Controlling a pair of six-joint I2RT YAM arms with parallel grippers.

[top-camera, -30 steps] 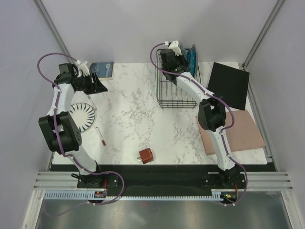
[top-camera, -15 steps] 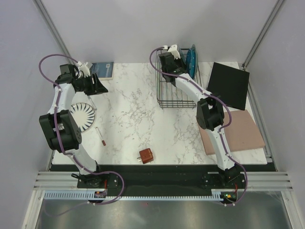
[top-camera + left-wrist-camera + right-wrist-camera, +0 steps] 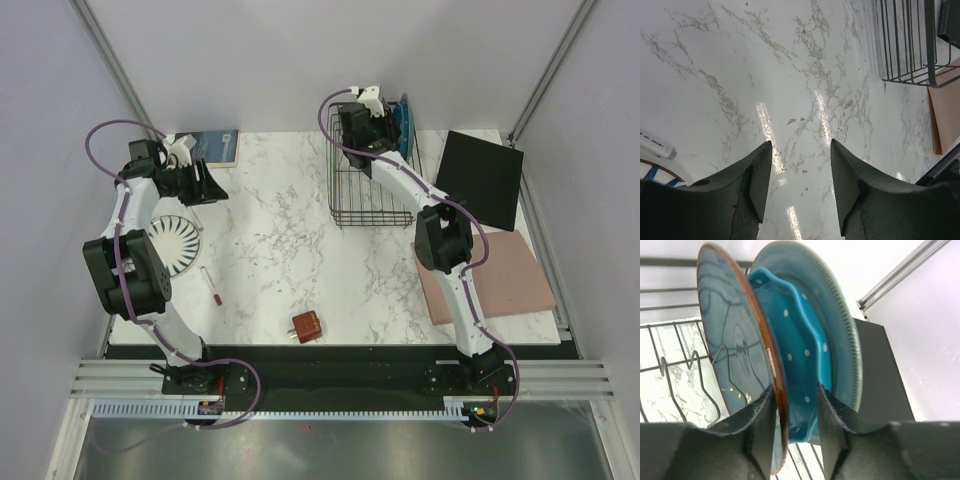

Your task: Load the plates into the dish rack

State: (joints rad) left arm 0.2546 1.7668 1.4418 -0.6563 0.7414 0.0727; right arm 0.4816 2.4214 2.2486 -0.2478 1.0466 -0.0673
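Three plates stand upright at the far end of the black wire dish rack (image 3: 365, 195): a dark teal plate (image 3: 730, 340) with a brown rim, a bright blue dotted plate (image 3: 800, 345) and a grey-green plate (image 3: 842, 310). My right gripper (image 3: 795, 435) is open, its jaws straddling the edges of the dark teal and blue plates; it sits at the rack's far end (image 3: 385, 128). The white plate with dark radial stripes (image 3: 172, 245) lies flat on the table at the left. My left gripper (image 3: 210, 187) is open and empty above the marble just beyond it (image 3: 800, 150).
A flat black square panel (image 3: 480, 178) and a pink board (image 3: 500, 275) lie at the right. A blue-grey box (image 3: 215, 146) sits at the back left. A white marker (image 3: 211, 286) and a small brown block (image 3: 306, 326) lie near the front.
My left gripper has shifted slightly right and nearer. My right gripper has shifted slightly back and forth at the plates at the rack's far end.
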